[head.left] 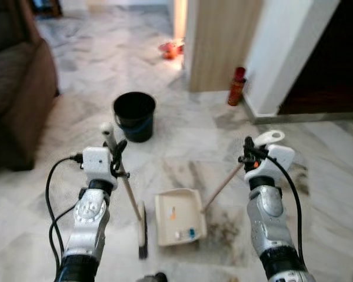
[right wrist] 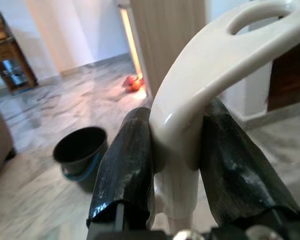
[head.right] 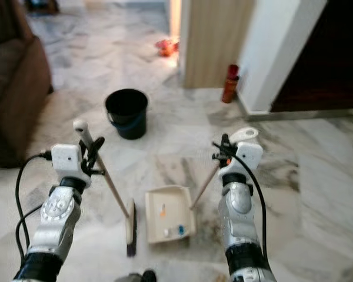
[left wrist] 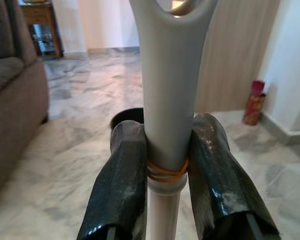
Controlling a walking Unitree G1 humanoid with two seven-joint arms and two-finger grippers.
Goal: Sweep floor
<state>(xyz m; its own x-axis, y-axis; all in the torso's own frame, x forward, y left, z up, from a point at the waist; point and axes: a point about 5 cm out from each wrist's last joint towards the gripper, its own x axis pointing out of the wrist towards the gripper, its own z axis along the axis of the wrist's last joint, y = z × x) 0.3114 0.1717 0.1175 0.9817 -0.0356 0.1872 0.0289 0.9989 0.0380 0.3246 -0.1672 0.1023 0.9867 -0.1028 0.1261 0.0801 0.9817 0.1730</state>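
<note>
Pale marble, black and cream
The floor (head.left: 317, 158) is white marble with grey veins. The bucket (head.left: 134, 115) is black with a blue band, the dustpan (head.left: 177, 216) cream, the broom (head.left: 129, 194) pale-handled with dark bristles, the sofa (head.left: 15, 88) brown, the can (head.left: 236, 86) red.

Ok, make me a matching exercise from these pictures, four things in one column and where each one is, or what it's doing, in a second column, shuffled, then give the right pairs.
Things:
1. broom
2. dustpan
3. bucket
4. red can

Places or states:
A. stands on the floor by the wall corner
B. its handle is gripped by the left claw
C. lies on the floor with small scraps in it, its handle gripped by the right claw
D. black, stands on the floor ahead of the robot, near the sofa

Pairs: 1-B, 2-C, 3-D, 4-A
</note>
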